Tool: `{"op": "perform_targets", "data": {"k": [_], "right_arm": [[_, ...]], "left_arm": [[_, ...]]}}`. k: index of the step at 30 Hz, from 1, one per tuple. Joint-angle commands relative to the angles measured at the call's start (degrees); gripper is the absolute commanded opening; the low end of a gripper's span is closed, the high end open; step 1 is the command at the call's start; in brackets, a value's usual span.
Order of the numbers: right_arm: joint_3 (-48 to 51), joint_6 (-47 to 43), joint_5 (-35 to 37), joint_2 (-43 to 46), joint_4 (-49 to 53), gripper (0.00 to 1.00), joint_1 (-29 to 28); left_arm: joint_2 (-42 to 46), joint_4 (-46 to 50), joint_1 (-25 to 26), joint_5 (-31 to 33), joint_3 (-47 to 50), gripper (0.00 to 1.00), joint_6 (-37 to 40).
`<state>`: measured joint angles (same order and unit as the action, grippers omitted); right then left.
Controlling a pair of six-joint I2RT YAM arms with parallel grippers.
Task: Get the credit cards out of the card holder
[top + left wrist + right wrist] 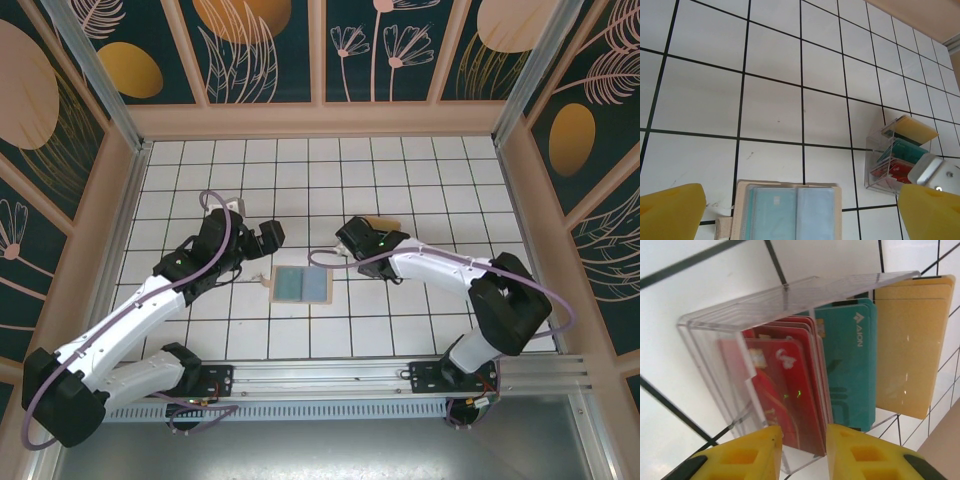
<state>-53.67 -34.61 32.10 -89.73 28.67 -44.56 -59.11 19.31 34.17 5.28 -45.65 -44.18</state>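
The white tiled table (400, 330) carries everything, and both arms reach in toward its middle. The card holder (738, 205) lies open and flat near the centre. Two credit cards show in its pockets, a teal card (774, 212) beside a light blue card (816, 212). The left gripper (801, 212) hovers well above and a little to the side of it, fingers spread as wide as they go and grasping nothing. Near it, on the right arm's side, stands a clear rack (715, 340) holding red cards (790, 405), an AION card (850, 365) and a yellow card (910, 350) upright. The right gripper (805, 442) sits at this rack, its yellow fingers a little apart on either side of the red cards' near edge. I cannot tell whether they pinch one or merely straddle it. I judge the step to be parking a red card in the rack. Next, the right fingers must back straight out without dragging a card or tipping the rack, then the pocketed cards need an edge pinch while the card holder is pinned
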Motion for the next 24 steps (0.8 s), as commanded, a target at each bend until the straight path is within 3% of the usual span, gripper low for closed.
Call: {"op": "perform_targets", "data": {"k": [1,6,11,17,24], "right_arm": [[-2.3,3.4,3.4,-0.8,-0.6,0.28,1.0],[-5.7,9.2,3.3,-0.3,1.8,0.28,1.5],[-10.0,20.6,-0.4,1.7,5.0,0.29,0.6],[-12.5,41.5,-14.7,4.3,3.6,0.32,-2.0],[-6.1,63.0,-26.4,6.0,-6.6,0.32,-5.2]], "left_arm": [[0.8,0.9,-0.2,1.3,0.5,0.99,0.7],[0.3,0.6,-0.2,1.1,0.4,0.99,1.1],[-1.1,0.0,-0.2,0.1,0.5,0.98,2.0],[-4.3,-0.1,-0.3,-3.6,0.9,0.98,2.3],[-7.6,-0.8,-0.3,-9.7,3.4,0.82,2.4]]}}
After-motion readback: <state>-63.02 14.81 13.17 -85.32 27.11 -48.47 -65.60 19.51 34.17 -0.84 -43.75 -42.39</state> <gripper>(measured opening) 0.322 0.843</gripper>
